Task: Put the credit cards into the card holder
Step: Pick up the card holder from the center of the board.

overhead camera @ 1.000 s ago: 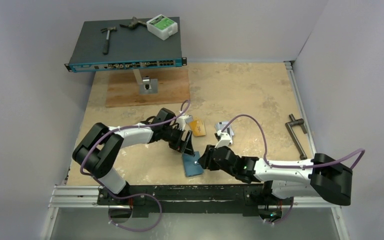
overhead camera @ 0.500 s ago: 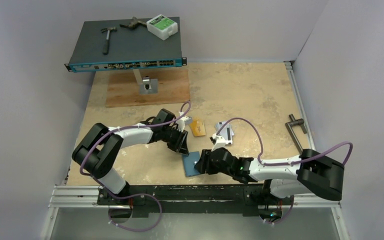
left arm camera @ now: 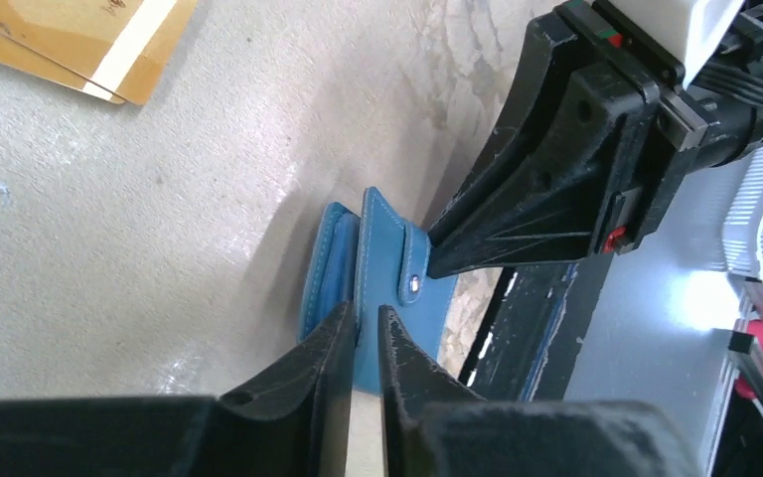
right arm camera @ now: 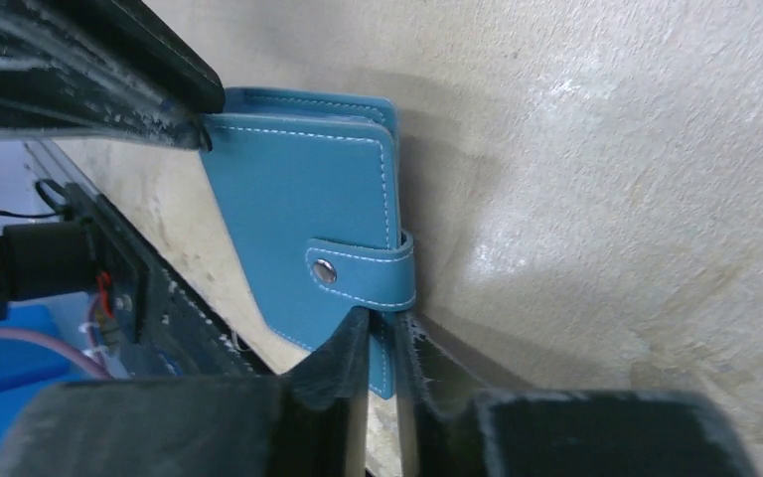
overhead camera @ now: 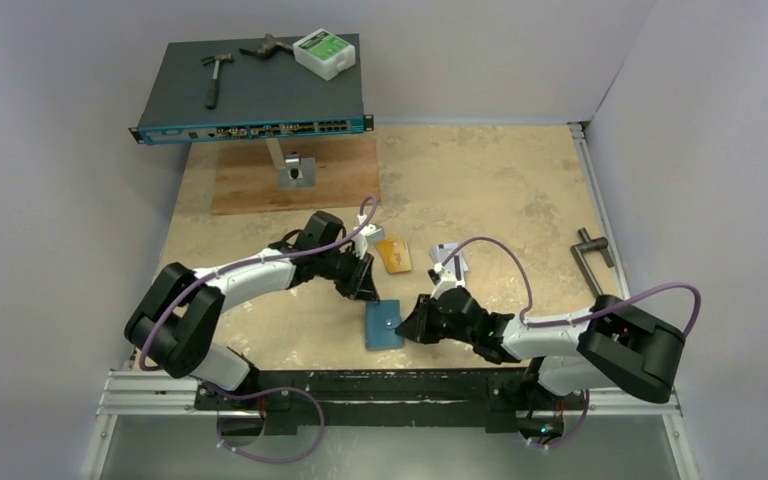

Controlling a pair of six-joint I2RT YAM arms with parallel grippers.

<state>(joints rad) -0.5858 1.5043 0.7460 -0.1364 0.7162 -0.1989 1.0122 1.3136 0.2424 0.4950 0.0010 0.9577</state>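
Note:
The teal-blue card holder (overhead camera: 384, 325) lies folded near the table's front edge, snap strap fastened, with a gripper on either side of it. My left gripper (left arm camera: 363, 320) is shut on the edge of its top cover (left arm camera: 389, 260). From the other side, my right gripper (right arm camera: 383, 328) is shut on the holder's edge (right arm camera: 298, 199) just below the snap strap. Orange-gold credit cards (overhead camera: 396, 255) lie on the table behind the left gripper (overhead camera: 368, 290). Silver-grey credit cards (overhead camera: 452, 262) lie behind the right gripper (overhead camera: 412, 325), partly hidden by its cable.
A dark rack unit (overhead camera: 255, 90) on a stand holds a hammer, another tool and a white box at the back left, over a wooden board (overhead camera: 295, 185). A black handled tool (overhead camera: 592, 268) lies at the right. The black front rail (overhead camera: 360, 385) runs just below the holder.
My left jaws closed onto the holder's cover. My right jaws closed further on the holder's strap edge. The right gripper came down a little.

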